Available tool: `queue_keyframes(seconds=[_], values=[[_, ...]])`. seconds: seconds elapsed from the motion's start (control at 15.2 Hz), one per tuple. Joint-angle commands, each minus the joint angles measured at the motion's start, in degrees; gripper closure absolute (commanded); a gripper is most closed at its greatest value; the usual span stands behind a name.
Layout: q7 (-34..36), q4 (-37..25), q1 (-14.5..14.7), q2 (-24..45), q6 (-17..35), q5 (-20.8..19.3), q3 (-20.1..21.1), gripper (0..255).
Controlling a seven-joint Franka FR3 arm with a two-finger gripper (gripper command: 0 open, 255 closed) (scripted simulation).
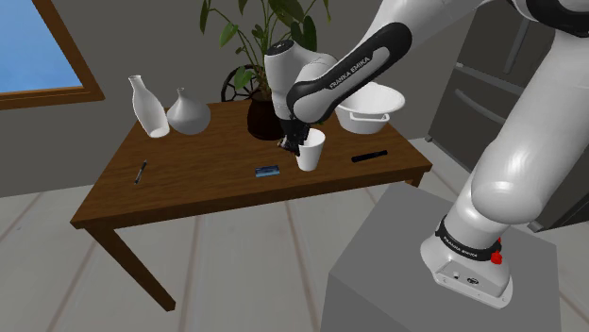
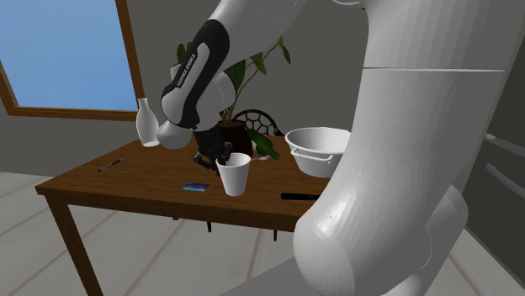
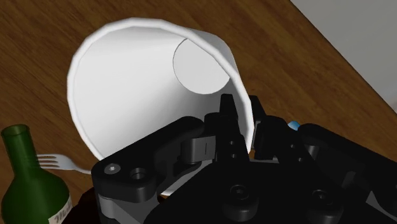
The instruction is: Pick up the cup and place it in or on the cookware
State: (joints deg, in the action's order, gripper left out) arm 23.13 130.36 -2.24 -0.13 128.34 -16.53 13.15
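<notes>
On the brown tabletop [image 1: 189, 179], near its middle, a white cup [image 1: 310, 151] is seen standing upright with its mouth up. The black end effector [image 1: 293, 144] is set at the cup's rim, on the side toward the shoulder view's left. In the wrist view the end effector [image 3: 247, 119] is seen clamped on the cup [image 3: 140, 83]: one finger [image 3: 228, 111] is placed inside the mouth and the other outside, with the thin wall pinched between them. In the second exterior view the cup [image 2: 235, 175] is seen with its base on the tabletop [image 2: 135, 181], the end effector [image 2: 220, 158] at the rim on that view's left. A white pot [image 1: 370, 106] with side handles is placed at the far corner on the shoulder view's right, apart from the cup; in the second exterior view the pot [image 2: 318, 150] is seen to the cup's right. A green bottle [image 3: 32, 184] and a white fork [image 3: 60, 164] are seen beside the cup in the wrist view. A small blue item [image 1: 268, 171] is seen near the cup on the shoulder view's left, and a black marker [image 1: 369, 156] on its right.
</notes>
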Motion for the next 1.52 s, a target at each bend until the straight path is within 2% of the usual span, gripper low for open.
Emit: queue_keyframes(seconds=[0.0, 1.45], values=[[-0.3, -0.3, 0.0, -0.5, -0.7, 0.3, 0.0, 255], [-5.8, -10.1, 0.3, -7.4, -16.6, 4.4, -0.1, 255]])
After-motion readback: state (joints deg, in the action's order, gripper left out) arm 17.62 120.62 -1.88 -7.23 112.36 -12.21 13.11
